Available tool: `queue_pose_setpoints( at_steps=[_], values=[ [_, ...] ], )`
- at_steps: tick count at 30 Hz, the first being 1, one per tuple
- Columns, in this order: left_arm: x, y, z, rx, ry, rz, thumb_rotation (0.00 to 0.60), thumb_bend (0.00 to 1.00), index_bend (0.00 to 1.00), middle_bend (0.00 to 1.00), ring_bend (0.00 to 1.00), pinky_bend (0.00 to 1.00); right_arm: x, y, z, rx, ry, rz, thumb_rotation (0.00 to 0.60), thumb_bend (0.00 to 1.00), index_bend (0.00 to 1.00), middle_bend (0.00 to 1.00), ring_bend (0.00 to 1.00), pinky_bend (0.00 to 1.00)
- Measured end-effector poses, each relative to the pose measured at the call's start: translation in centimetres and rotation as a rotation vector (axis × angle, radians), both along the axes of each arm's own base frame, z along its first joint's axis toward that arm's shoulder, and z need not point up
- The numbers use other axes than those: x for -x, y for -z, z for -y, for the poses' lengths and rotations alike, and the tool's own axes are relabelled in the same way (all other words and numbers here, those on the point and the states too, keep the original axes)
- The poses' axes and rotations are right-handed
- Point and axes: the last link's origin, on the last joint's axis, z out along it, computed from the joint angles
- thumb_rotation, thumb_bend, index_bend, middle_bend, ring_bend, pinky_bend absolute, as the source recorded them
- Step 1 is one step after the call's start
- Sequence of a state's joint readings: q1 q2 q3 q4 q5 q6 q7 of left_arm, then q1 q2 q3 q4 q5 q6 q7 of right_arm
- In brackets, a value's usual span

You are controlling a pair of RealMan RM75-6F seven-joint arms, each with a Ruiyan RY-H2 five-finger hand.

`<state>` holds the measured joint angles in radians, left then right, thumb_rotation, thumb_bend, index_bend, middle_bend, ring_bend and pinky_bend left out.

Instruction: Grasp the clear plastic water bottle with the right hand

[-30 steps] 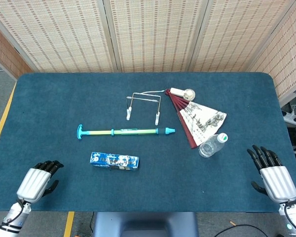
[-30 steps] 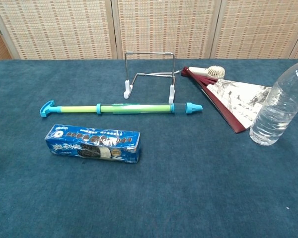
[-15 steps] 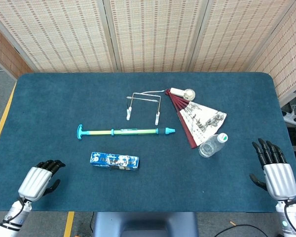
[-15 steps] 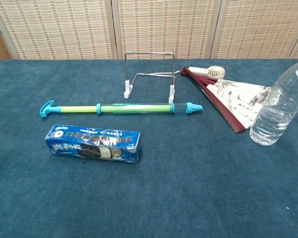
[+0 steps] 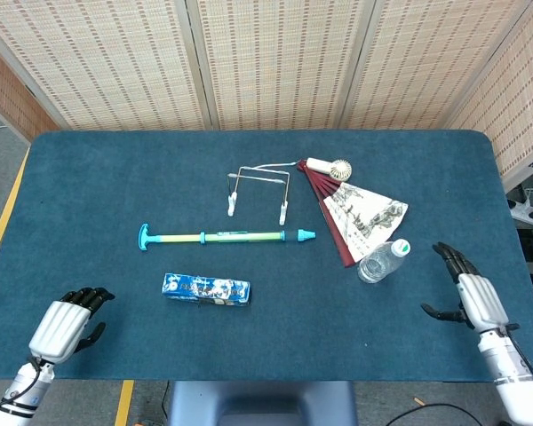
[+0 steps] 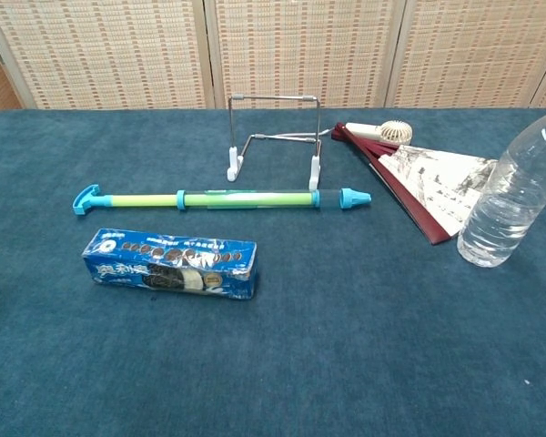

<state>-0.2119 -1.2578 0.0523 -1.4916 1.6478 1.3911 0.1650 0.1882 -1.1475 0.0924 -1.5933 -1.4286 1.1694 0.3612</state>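
Observation:
The clear plastic water bottle (image 5: 382, 260) stands upright on the blue table, right of centre, its base just in front of a paper fan; the chest view shows the bottle (image 6: 514, 194) at the right edge. My right hand (image 5: 468, 295) hovers to the right of the bottle with fingers spread and thumb pointing toward it, a gap between them, holding nothing. My left hand (image 5: 67, 321) rests at the near left corner with fingers curled in, empty. Neither hand shows in the chest view.
A folding fan (image 5: 360, 217) lies behind the bottle, with a small white handheld fan (image 5: 330, 167) beyond it. A wire stand (image 5: 258, 188), a green and blue stick (image 5: 226, 236) and a blue biscuit box (image 5: 205, 289) lie mid-table.
My right hand has turned sideways and shifted left toward the bottle, its thumb now sticking out. The left hand and the objects have not moved.

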Motion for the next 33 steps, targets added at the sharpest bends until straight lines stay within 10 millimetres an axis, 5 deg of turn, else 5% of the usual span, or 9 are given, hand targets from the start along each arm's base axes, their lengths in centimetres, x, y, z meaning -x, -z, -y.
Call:
queue_pose_setpoints(
  at_steps=[10,28,30,33],
  values=[
    [-0.1,0.1,0.0,0.005,-0.003,-0.001,0.600,0.36,0.29,0.27,0.26,0.41,-0.7,2.2,3.7,-0.094,0.024,0.306,0.600,0.10,0.00,0.01,0.00,0.10],
    [-0.1,-0.1,0.2,-0.001,0.001,0.001,0.600,0.36,0.29,0.28,0.26,0.41,-2.5,6.6,7.0,-0.166,-0.009,0.439,0.600,0.11,0.00,0.13,0.00,0.10],
    [-0.1,-0.1,0.2,0.000,0.000,0.004,0.600,0.36,0.29,0.28,0.26,0.41,-2.5,6.8,7.1,-0.153,-0.013,0.437,0.600,0.13,0.03,0.20,0.02,0.11],
    [-0.2,-0.1,0.2,-0.002,0.003,0.003,0.600,0.36,0.28,0.28,0.26,0.41,-2.4,7.0,7.4,-0.115,-0.016,0.430,0.600,0.20,0.26,0.37,0.19,0.27]
  ],
)
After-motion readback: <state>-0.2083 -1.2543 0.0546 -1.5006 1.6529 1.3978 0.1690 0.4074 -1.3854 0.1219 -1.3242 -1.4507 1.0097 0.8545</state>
